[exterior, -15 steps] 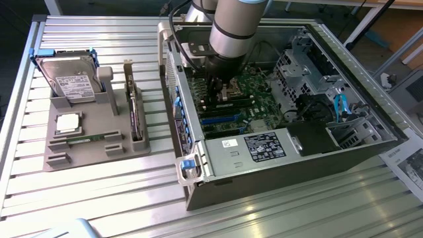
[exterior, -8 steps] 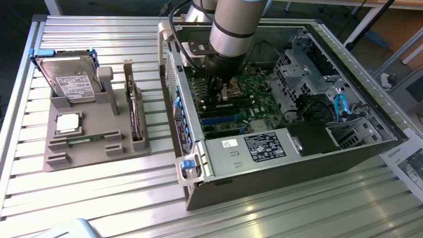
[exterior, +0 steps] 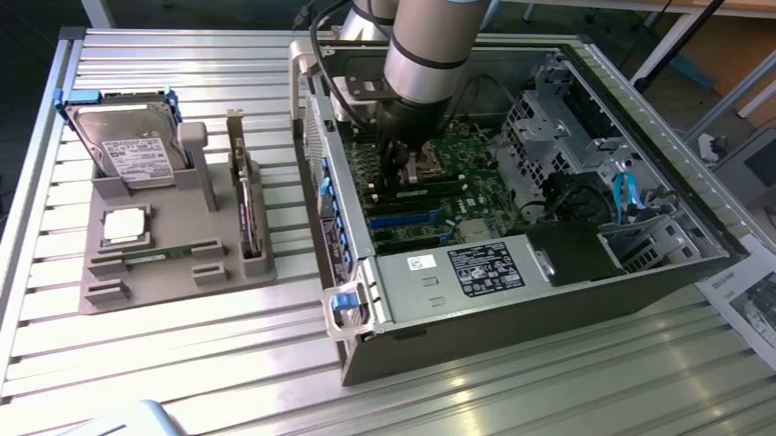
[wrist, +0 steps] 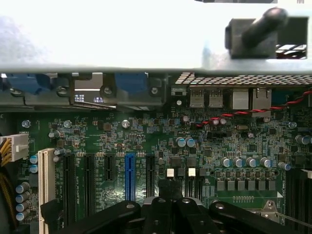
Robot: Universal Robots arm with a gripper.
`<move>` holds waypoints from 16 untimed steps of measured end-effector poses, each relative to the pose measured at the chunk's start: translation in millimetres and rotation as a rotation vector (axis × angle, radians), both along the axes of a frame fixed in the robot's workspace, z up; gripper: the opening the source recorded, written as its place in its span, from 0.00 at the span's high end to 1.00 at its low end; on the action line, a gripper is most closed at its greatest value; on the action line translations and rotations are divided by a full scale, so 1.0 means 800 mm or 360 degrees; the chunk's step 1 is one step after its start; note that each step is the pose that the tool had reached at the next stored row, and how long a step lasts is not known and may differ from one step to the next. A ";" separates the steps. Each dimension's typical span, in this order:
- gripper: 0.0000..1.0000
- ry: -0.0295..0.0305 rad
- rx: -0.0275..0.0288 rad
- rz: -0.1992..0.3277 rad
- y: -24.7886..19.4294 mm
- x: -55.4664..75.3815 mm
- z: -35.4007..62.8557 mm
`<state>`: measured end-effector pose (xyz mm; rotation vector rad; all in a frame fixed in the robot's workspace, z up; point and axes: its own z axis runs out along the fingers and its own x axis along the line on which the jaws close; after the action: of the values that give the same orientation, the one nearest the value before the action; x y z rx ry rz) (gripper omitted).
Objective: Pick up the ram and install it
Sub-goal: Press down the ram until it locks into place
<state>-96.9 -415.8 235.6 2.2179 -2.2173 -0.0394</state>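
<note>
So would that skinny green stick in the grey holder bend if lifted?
Probably not: the thin green circuit-board stick looks rigid and likely light. Being so thin, it may snap if forced. Slotted into the grey holder, it shouldn't roll.

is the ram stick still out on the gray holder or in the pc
In the pc, in a slot under the gripper. Another ram stick lies flat in a slot of the gray holder, outside the computer case; the gripper is down over the motherboard.

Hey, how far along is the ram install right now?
Done: a ram stick has been brought to its motherboard slot. Another green ram stick lies in the grey tray, outside the computer case. In hand: the tool is shut above the motherboard inside the case, with no ram visible in it. Left: pressing the stick in the slot fully home and backing off.
</note>
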 end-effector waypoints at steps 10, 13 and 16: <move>0.90 -0.00004 0.00029 0.0000 0.0016 0.000 -0.001; 0.90 -0.00003 0.00028 0.0000 0.0015 -0.001 -0.002; 0.90 -0.00005 0.00032 0.0000 0.0013 -0.001 -0.003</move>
<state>-97.5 -414.8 233.4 2.2191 -2.2184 -0.0413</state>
